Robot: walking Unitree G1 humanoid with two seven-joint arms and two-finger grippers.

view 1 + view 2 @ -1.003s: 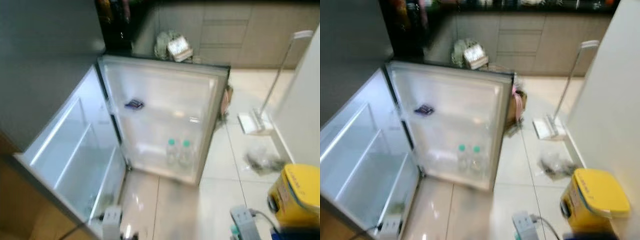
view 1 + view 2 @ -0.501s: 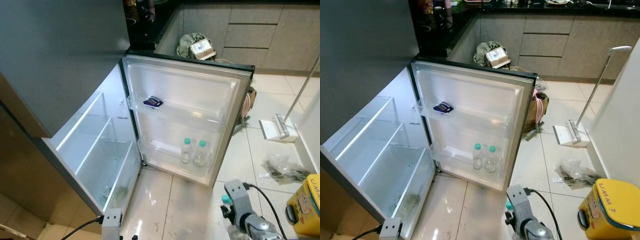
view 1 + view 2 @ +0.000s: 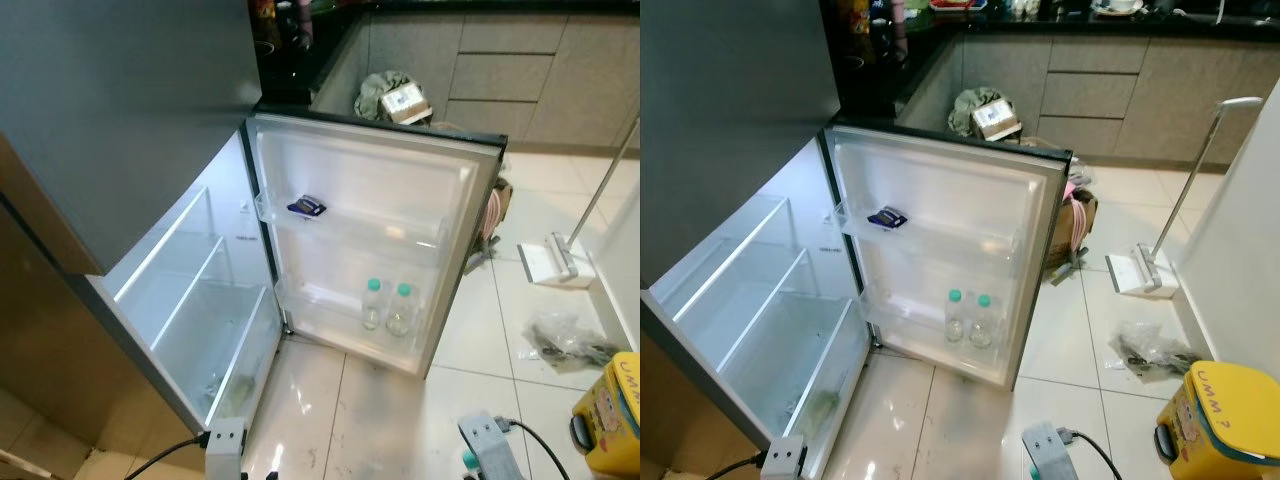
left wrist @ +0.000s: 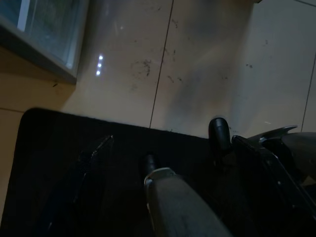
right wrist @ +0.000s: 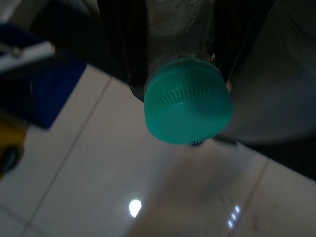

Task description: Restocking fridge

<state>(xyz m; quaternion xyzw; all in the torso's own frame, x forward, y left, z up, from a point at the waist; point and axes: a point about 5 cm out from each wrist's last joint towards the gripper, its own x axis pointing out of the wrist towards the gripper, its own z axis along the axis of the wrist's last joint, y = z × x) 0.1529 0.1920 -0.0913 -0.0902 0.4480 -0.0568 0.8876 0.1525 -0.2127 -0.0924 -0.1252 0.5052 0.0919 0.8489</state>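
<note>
The small fridge (image 3: pixel 190 300) stands open with bare glass shelves. Its door (image 3: pixel 370 230) swings out to the right. Two clear water bottles with green caps (image 3: pixel 386 307) stand in the door's lower rack, and a dark blue packet (image 3: pixel 306 206) lies in the upper rack. My right gripper (image 5: pixel 180 74) is shut on another clear bottle, whose green cap (image 5: pixel 188 101) points at the floor tiles. That arm (image 3: pixel 488 452) sits low, in front of the door. My left arm (image 3: pixel 224 441) hangs near the fridge's lower corner.
A yellow bin (image 3: pixel 610 415) stands at the right, with a floor sweeper (image 3: pixel 550 260) and a crumpled plastic bag (image 3: pixel 565 335) beyond it. A bag holding a box (image 3: pixel 395 95) lies behind the door. A black mat (image 4: pixel 74 173) lies under the left arm.
The blurred, shifting view has steadied on the open fridge. My right arm with the bottle has dropped lower, toward the bottom edge of the picture.
</note>
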